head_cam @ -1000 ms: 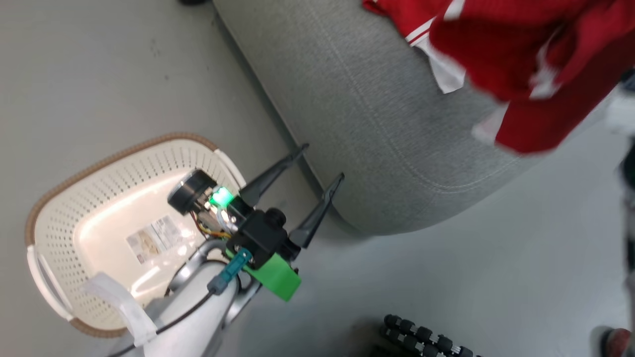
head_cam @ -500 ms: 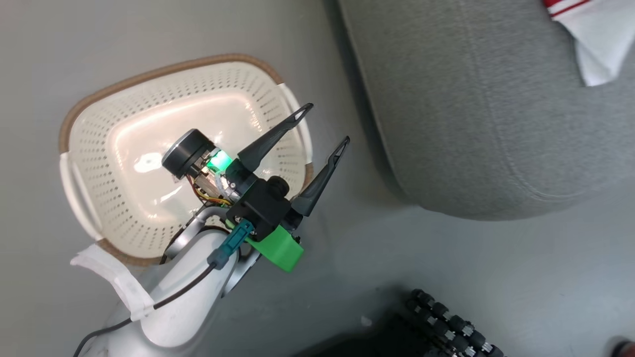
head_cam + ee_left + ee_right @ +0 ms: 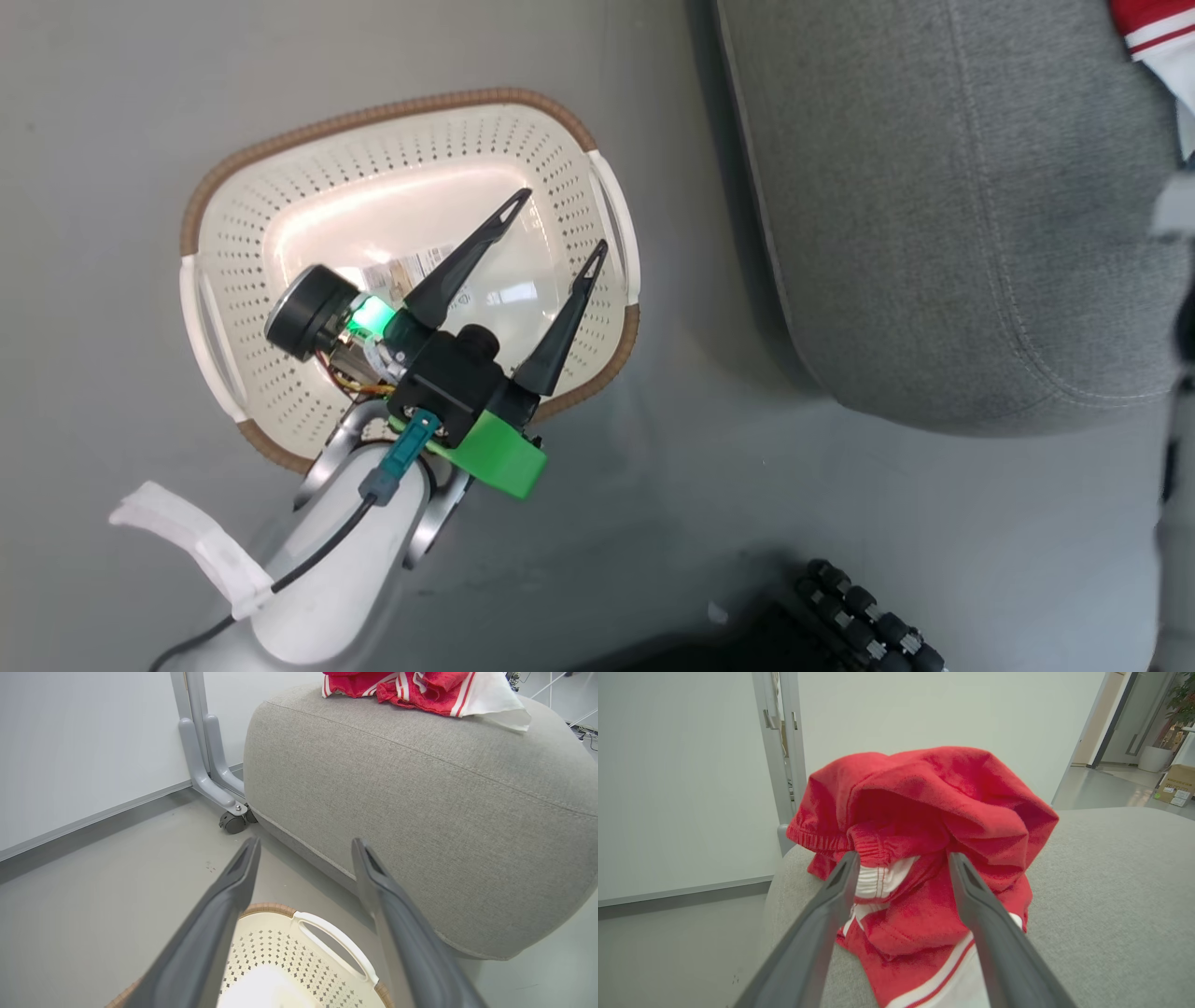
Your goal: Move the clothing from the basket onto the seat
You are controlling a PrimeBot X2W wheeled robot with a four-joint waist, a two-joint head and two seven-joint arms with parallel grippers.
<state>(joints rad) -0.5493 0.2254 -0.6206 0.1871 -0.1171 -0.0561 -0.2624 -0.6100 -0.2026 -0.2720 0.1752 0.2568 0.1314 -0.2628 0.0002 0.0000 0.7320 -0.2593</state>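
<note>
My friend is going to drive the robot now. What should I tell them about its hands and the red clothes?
Left gripper: open, holding nothing, above the basket.
Right gripper: open, pointing at the clothing, not gripping it.
Clothing: a red heap on top of the seat. How many pieces it holds cannot be told.
Basket: on the floor beside the seat. No clothing shows inside, though the left gripper hides part of the bottom.
Done: the clothing seems to be moved.
Left: check the hidden bit of the basket, then probably pull both arms back.
</note>
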